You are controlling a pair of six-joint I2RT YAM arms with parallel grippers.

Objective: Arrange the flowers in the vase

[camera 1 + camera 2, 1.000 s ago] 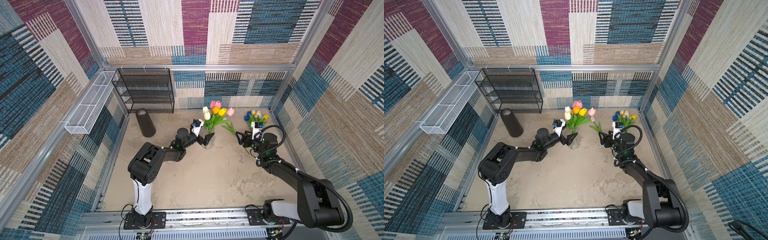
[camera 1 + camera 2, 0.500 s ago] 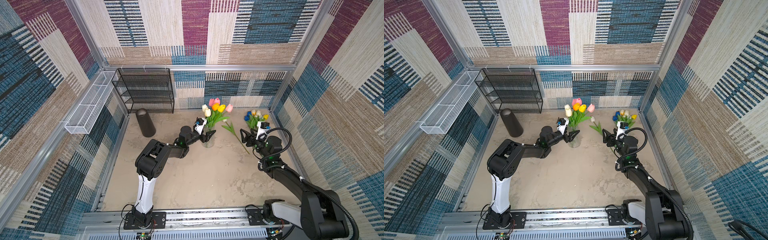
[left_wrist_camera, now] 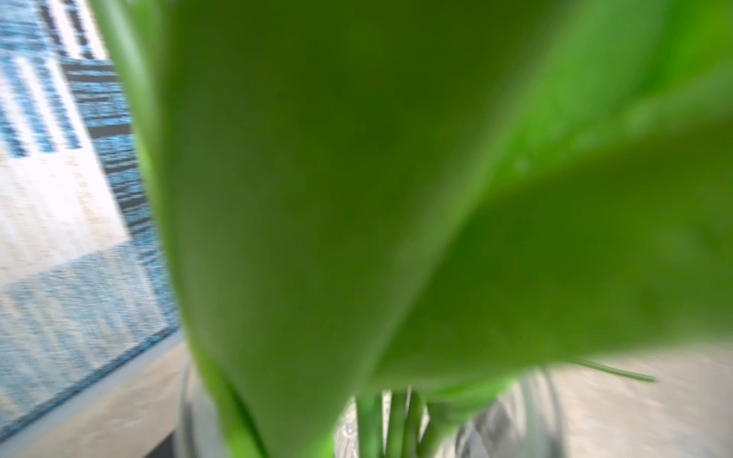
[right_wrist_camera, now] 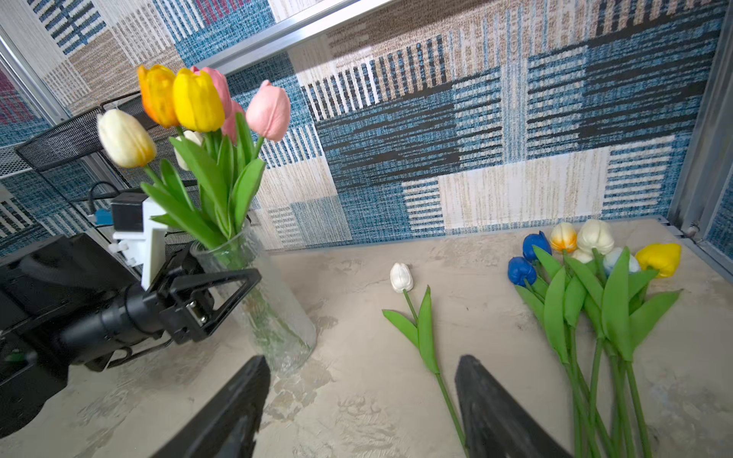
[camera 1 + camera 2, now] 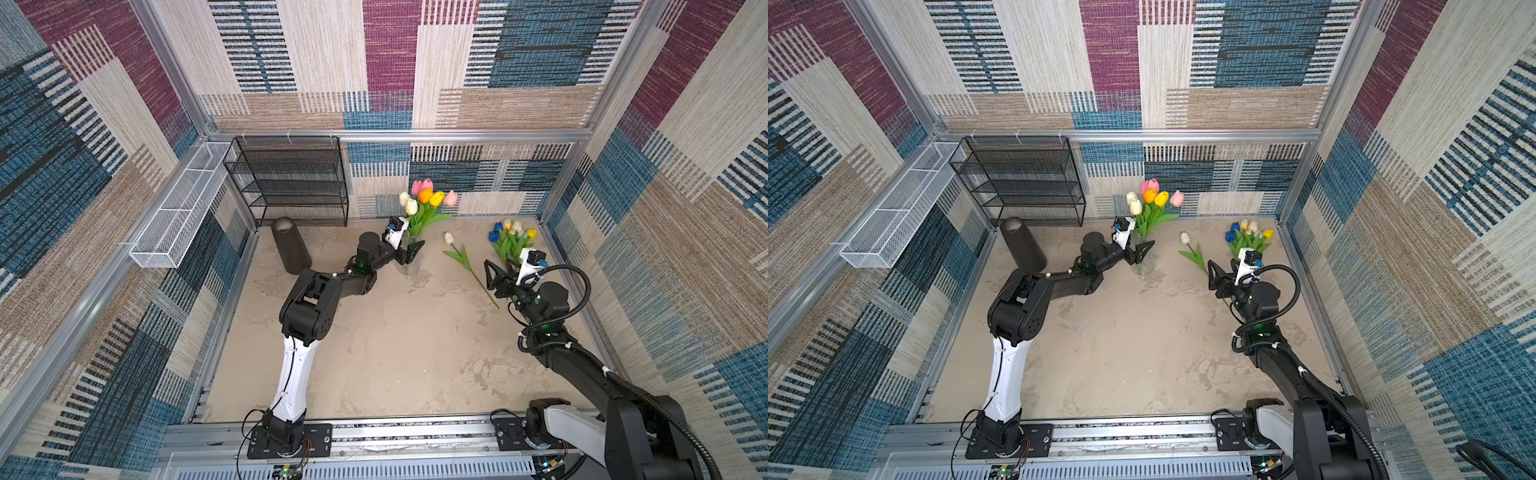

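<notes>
A clear glass vase [image 5: 409, 266] [image 4: 277, 317] stands at the back middle with several tulips [image 5: 424, 203] [image 4: 198, 103] upright in it. My left gripper [image 5: 409, 253] straddles the vase and is shut on it; one finger [image 4: 214, 293] lies against the glass and the other is hidden behind it. The left wrist view is filled by blurred green leaves [image 3: 357, 198]. A single white tulip [image 5: 463, 259] [image 4: 424, 329] lies flat on the table. My right gripper [image 5: 500, 276] [image 4: 361, 412] hangs open and empty over its stem end. Several more flowers [image 5: 509, 241] [image 4: 595, 297] lie bunched at the back right.
A black cylinder [image 5: 291, 245] stands at the back left, in front of a black wire shelf [image 5: 291, 183]. A white mesh basket [image 5: 178, 208] hangs on the left wall. The metal frame post [image 4: 698, 158] rises right behind the bunch.
My left arm has stretched farther out and its jaws have narrowed onto the vase, which has shifted slightly toward the back wall with its tulips. The right arm has drawn back a little.
</notes>
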